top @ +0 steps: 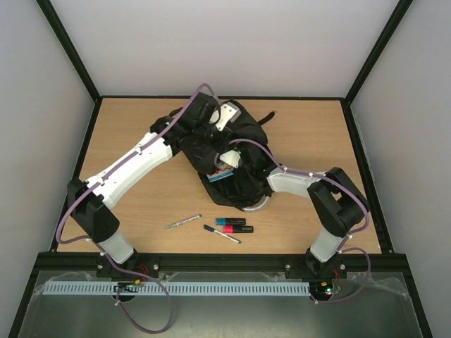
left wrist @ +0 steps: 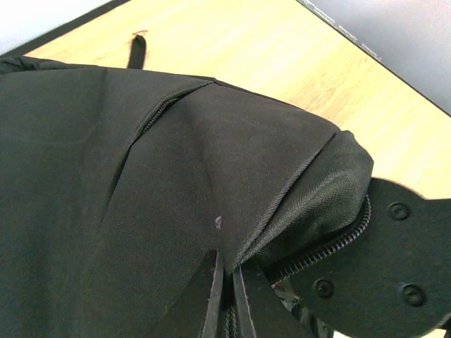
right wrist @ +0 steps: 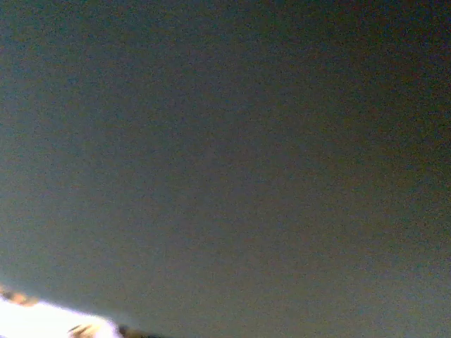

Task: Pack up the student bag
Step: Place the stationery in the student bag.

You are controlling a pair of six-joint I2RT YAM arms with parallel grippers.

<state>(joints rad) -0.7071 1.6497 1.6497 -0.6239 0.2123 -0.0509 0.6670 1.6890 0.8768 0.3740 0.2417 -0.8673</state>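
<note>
the student bag [top: 248, 134] lies in a black heap at the middle of the counter [top: 141, 120], towards the back, with one strap [top: 266, 118] trailing off its far right side. the left arm [top: 141, 158] reaches over to the bag's far end. in the wrist view its two dark fingers [left wrist: 210, 306] are clenched together on a fold of the bag's fabric [left wrist: 141, 176], right beside a zipper line. the right arm [top: 296, 182] bends in from the right and its wrist sits down in the bag's near part. that camera shows only murk, and the right jaws are clenched, but on what i cannot tell. a teal-edged flat thing [top: 220, 176] shows just beside that wrist. near the front of the counter, apart from the bag, lie a silver pen [top: 183, 222], a blue-capped pen [top: 222, 234], a blue marker [top: 225, 222] and a red marker [top: 232, 229].
</note>
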